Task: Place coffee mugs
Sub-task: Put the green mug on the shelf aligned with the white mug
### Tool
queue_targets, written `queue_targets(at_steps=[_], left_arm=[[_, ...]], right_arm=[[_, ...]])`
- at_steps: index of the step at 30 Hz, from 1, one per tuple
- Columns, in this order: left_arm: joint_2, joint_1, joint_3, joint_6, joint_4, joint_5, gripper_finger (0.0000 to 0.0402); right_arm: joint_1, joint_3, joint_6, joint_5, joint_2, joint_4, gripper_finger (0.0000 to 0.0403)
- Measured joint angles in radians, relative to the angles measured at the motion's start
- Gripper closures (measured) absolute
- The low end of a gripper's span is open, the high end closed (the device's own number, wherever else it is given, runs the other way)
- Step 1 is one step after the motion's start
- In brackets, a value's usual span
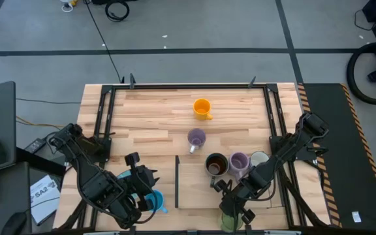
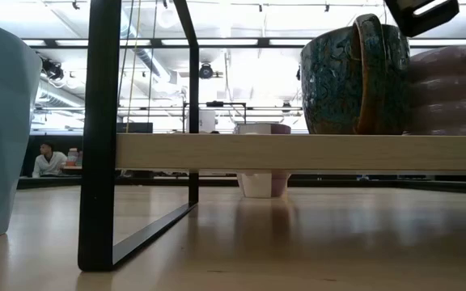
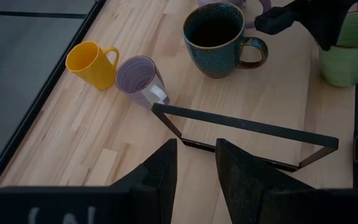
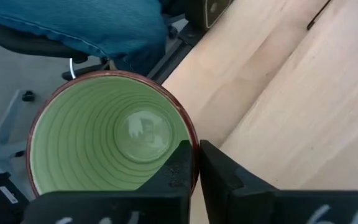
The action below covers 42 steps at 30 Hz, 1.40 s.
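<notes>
The right gripper (image 4: 194, 163) is at the near edge of the table (image 1: 155, 108), on the right side. Its two fingers pinch the rim of the green mug (image 4: 107, 134), one finger inside and one outside, so the claw is closed on that mug. From above, the green mug (image 1: 229, 222) sits right at the table's near edge (you can see only a bit of it under the arm).

The left gripper (image 3: 194, 163) is near the front left of the table. Its fingers are a little apart and hold nothing. Beside it stands the bright blue mug (image 1: 154, 200).

A thin black frame (image 3: 247, 134) stands on the wood in front of the left gripper. Past it are more mugs. The dark teal mug (image 1: 215, 164) with the brown inside stands in the middle right part of the table. A purple mug (image 1: 239, 161) touches it on the right, and a white mug (image 1: 259, 158) is just beside that one. Another purple mug (image 1: 196, 138) stands upright closer to the middle of the table. The orange mug (image 1: 202, 108) is farther back, standing upright.

In the low view, the dark teal mug (image 2: 354, 77) looks big and close.
</notes>
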Motion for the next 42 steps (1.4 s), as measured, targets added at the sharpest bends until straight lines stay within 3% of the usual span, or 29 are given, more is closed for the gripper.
queue_targets(at_steps=[19, 31, 42], left_arm=[[0.0, 0.0, 0.0, 0.0, 0.0, 0.0, 0.0285], [0.0, 0.0, 0.0, 0.0, 0.001, 0.0, 0.0285], [0.0, 0.0, 0.0, 0.0, 0.016, 0.0, 0.0285]], right_arm=[[-0.001, 0.002, 0.037, 0.012, -0.006, 0.021, 0.0383], [-0.001, 0.188, 0.094, 0.006, -0.01, -0.211, 0.0383], [0.035, 0.303, 0.279, 0.0, -0.011, -0.426, 0.0384]])
